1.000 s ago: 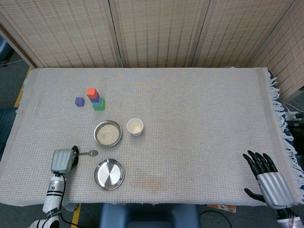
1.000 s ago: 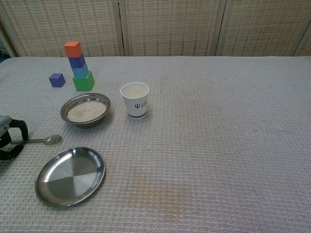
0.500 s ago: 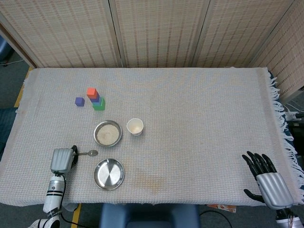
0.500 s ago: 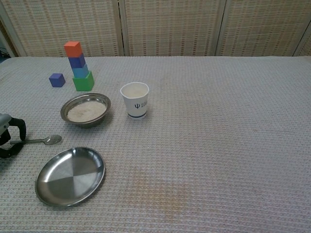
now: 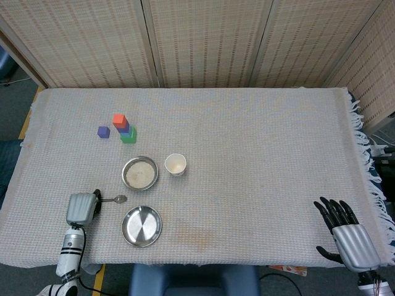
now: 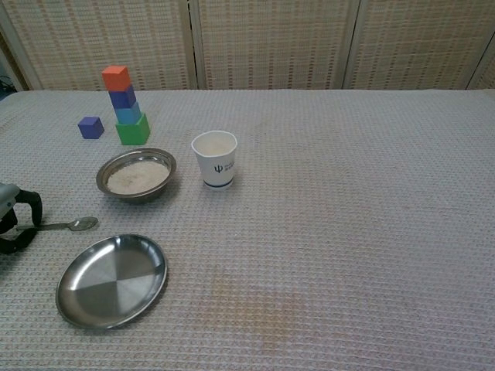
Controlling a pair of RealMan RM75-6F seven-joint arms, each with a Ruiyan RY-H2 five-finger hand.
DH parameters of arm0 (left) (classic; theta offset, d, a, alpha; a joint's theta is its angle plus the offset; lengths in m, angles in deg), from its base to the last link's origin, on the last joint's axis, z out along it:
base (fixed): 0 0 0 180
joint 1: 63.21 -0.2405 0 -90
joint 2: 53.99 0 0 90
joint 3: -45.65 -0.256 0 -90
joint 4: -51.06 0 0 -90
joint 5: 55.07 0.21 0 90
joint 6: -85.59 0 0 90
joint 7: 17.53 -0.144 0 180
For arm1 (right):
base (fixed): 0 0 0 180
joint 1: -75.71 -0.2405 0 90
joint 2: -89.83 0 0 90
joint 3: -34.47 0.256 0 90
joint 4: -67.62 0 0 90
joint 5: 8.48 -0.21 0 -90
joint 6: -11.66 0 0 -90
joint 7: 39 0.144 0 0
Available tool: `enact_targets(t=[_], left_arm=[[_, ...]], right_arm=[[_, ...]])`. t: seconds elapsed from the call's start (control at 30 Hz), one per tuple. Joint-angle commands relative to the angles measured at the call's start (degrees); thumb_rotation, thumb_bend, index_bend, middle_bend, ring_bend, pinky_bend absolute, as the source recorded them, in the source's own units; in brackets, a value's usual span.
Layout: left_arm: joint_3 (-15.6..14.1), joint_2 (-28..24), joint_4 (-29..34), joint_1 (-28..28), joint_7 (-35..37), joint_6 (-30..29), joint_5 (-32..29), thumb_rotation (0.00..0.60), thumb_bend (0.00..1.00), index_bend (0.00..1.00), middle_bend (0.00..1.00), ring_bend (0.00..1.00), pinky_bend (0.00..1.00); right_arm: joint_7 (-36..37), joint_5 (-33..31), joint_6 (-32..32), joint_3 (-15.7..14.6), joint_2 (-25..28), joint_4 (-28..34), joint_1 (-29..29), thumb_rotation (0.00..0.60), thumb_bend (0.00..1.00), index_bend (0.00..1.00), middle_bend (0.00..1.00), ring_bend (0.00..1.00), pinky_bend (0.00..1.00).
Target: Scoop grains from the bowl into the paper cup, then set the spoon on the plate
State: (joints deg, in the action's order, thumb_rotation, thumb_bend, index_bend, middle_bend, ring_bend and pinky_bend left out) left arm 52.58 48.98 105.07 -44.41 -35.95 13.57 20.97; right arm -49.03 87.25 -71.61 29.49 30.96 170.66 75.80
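Observation:
A steel bowl [image 5: 124, 174] [image 6: 140, 193] of pale grains sits left of centre, with a white paper cup [image 5: 176, 164] [image 6: 214, 158] just to its right; the cup looks empty. An empty steel plate [image 5: 142, 226] [image 6: 112, 280] lies in front of the bowl. The spoon [image 5: 115, 199] [image 6: 71, 225] lies flat on the cloth between bowl and plate, its scoop pointing right. My left hand [image 5: 82, 208] [image 6: 15, 220] curls its fingers around the handle's end. My right hand [image 5: 345, 234] rests with fingers spread at the front right edge, holding nothing.
A stack of coloured blocks [image 5: 125, 129] [image 6: 125, 104] and a single purple cube [image 5: 103, 131] [image 6: 90, 127] stand behind the bowl. A woven cloth covers the table, fringed along the right edge [image 5: 370, 166]. Screens stand behind.
My right hand has slipped slightly toward the front edge. The left hand and the spoon have barely moved.

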Motion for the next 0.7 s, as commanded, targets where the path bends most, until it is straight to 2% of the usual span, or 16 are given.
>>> enact_targets(t=[0.03,0.7], left_arm=[[-0.03,-0.25,0.44,-0.04,-0.31,-0.15,0.02,0.6,0.41,0.48,1.0,1.0,1.0],[-0.06,-0.92,1.86,0.1,-2.08,0.87,-0.96,0.6,0.4,0.48,1.0,1.0,1.0]], right_arm=[[0.02,-0.05,0.07,-0.01,0.01,0.02,-0.02,0.6,0.04,0.0,0.0,0.0,0.0],[-0.19,0.0,0.33,-0.19,0.08,0.25,-0.08,0.6,0.04,0.0,0.0,0.0,0.0]])
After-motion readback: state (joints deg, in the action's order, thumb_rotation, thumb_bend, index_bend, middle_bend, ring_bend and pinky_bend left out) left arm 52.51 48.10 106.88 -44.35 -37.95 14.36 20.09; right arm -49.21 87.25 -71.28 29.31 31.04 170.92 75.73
